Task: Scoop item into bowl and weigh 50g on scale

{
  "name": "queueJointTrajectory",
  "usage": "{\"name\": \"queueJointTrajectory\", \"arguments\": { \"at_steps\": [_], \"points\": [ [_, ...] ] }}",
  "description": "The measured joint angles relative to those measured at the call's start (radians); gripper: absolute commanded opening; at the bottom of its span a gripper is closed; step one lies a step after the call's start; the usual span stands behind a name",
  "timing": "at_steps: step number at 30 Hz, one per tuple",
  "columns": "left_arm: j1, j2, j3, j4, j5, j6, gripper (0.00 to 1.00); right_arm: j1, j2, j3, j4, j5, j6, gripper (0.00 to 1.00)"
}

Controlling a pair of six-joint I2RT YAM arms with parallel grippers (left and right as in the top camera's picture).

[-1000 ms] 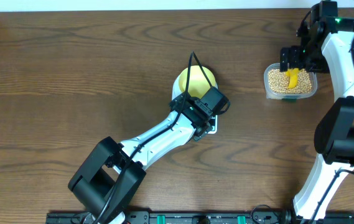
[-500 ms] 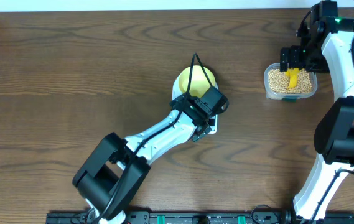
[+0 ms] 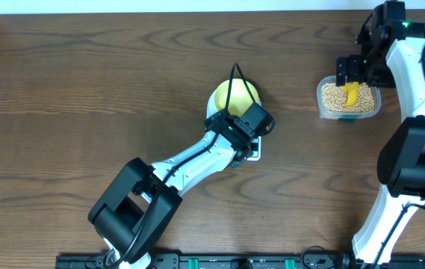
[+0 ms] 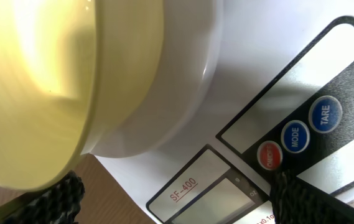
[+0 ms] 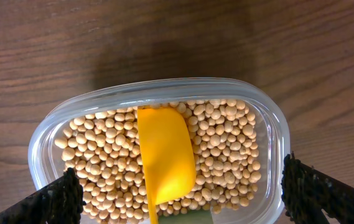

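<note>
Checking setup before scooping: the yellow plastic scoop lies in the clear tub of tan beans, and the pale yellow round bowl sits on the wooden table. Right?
No: the pale yellow round bowl sits on the white digital scale, per the left wrist view.

Your overhead view looks straight down on the whole table point(image 3: 85, 90). Left wrist sits very close over the scale point(image 4: 276, 50); right wrist close above the tub point(image 5: 275, 134). Overhead covers both.

Even bright light, bowl point(image 4: 52, 93) blurred and glaring up close, soft shadow above tub point(image 5: 164, 93), overhead sharp
</note>
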Motion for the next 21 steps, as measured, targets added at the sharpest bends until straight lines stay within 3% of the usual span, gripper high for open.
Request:
{"name": "queueJointTrajectory", "arguments": {
  "at_steps": [21],
  "points": [
    [0.021,0.0,0.003,0.007,0.065,0.056,0.98,0.0,0.0,0.0,0.0,0.0,0.0,0.99]
  ]
}}
